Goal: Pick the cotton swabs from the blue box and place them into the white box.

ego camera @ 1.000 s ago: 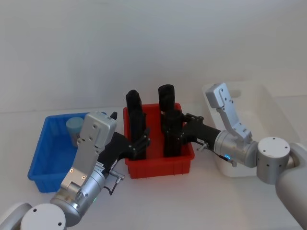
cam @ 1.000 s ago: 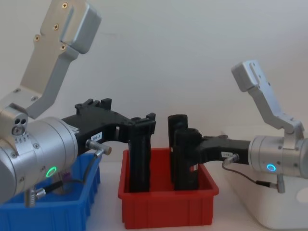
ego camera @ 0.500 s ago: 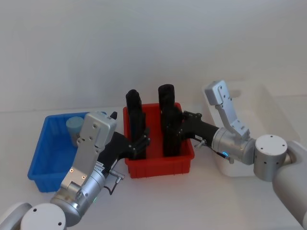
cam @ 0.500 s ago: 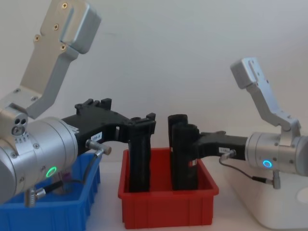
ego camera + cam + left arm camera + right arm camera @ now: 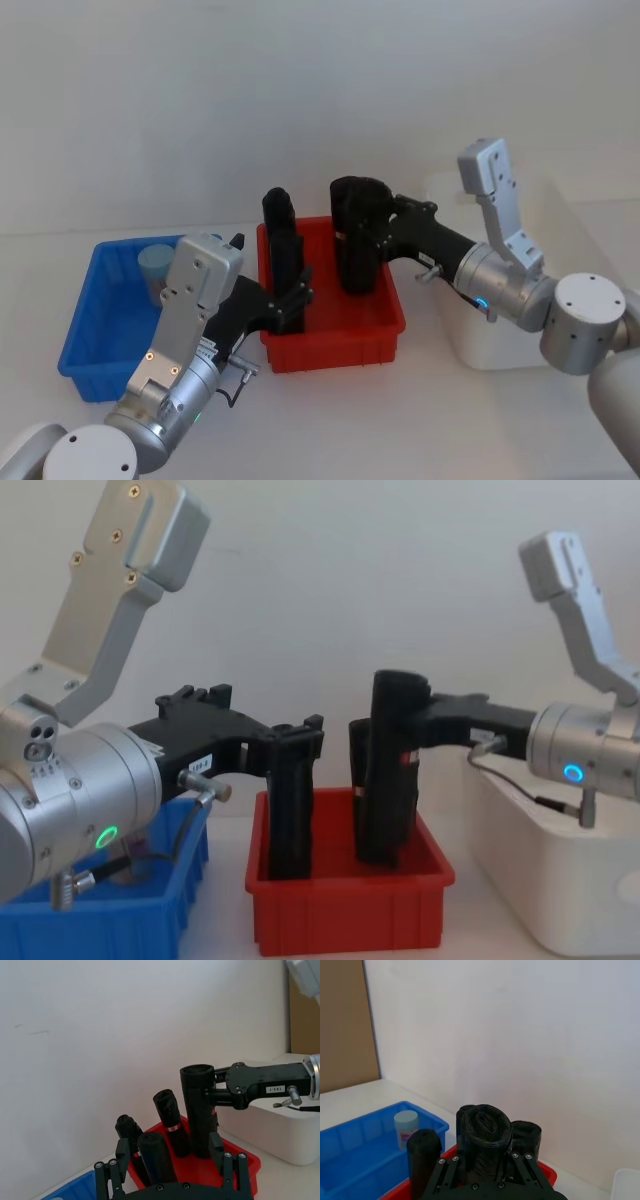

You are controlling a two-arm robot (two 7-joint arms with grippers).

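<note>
One jar of cotton swabs (image 5: pixel 155 266) (image 5: pixel 406 1127) stands in the far corner of the blue box (image 5: pixel 85 340) (image 5: pixel 350 1160) on the left. The white box (image 5: pixel 565 225) (image 5: pixel 540 880) sits on the right. My right gripper (image 5: pixel 378 235) (image 5: pixel 418 720) (image 5: pixel 482 1157) is shut on a tall black roll (image 5: pixel 355 240) (image 5: pixel 392 770) (image 5: pixel 485 1127), held upright with its base just above the floor of the red bin (image 5: pixel 335 345). Over the red bin's near left part my left gripper (image 5: pixel 292 300) (image 5: pixel 298 742) (image 5: pixel 167 1147) stands open around another black roll (image 5: pixel 156 1157).
The red bin (image 5: pixel 350 920) stands between the blue and white boxes and holds several black rolls (image 5: pixel 278 215) (image 5: pixel 170 1120). A bare white wall rises behind the table. Both arms reach over the red bin from either side.
My right gripper has risen with the black roll, lifting it out from among the others in the red bin. The left arm has not moved.
</note>
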